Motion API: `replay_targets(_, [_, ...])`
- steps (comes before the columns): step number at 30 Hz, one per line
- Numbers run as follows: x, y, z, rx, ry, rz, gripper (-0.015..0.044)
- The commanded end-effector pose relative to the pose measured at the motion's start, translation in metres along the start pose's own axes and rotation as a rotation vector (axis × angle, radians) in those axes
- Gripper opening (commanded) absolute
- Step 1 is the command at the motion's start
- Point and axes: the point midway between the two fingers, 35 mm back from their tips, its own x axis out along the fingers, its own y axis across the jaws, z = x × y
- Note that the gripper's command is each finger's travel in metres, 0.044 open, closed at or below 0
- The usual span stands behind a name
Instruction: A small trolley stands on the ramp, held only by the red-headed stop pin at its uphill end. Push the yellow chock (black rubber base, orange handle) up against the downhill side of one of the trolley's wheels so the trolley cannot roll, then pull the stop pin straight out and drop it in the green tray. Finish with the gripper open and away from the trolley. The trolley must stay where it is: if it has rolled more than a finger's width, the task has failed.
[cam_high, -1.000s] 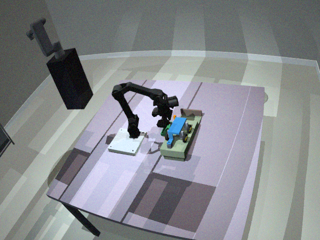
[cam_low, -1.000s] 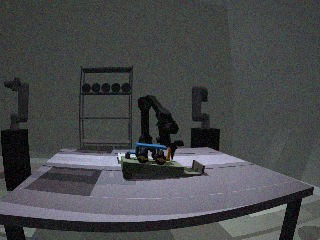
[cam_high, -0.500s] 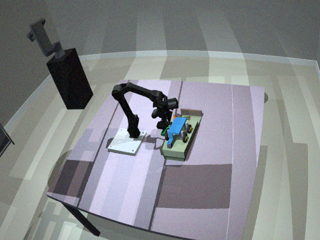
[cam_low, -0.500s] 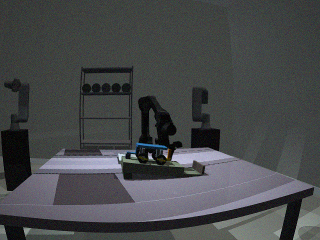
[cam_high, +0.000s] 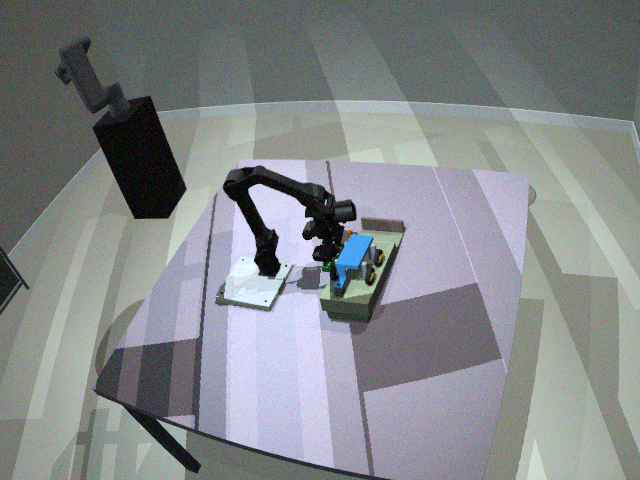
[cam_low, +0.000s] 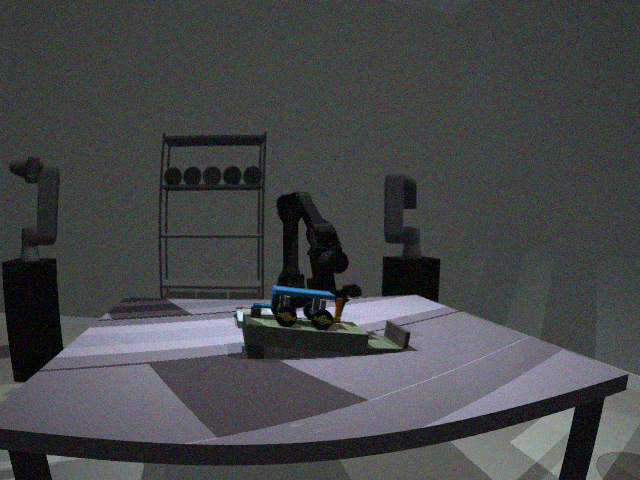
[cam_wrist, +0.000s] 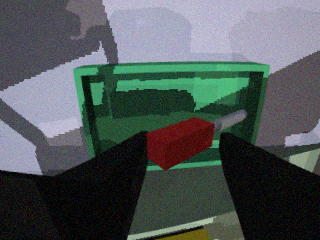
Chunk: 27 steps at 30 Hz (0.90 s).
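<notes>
The blue trolley (cam_high: 354, 251) (cam_low: 305, 292) stands on the green-grey ramp (cam_high: 356, 300) (cam_low: 310, 338). The chock's orange handle (cam_high: 349, 233) (cam_low: 339, 308) stands upright beside the trolley's downhill wheel; whether its base touches the wheel is hard to tell. The stop pin (cam_wrist: 180, 143) is out of the ramp, its red head between the fingertips and its grey shaft pointing right, over the green tray (cam_wrist: 170, 67) (cam_high: 325, 267). My gripper (cam_wrist: 184, 139) is partly open around the head and does not clamp it. Whether the pin touches the tray or is in the air cannot be told.
A brown end board (cam_high: 382, 224) (cam_low: 397, 334) stands at the ramp's downhill end. The arm's white base plate (cam_high: 253, 286) lies left of the tray in the top view. The trolley and ramp are close beside the tray and the gripper.
</notes>
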Motion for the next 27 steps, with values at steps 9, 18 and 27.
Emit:
replay_targets(9, [0.004,0.007,0.001,-0.004,-0.003,-0.006,0.019])
replay_targets(18, [0.007,0.011,0.001,-0.004,-0.003,-0.005,0.019])
replay_targets(27, [0.008,0.013,0.0,0.0,0.001,0.0,0.0242])
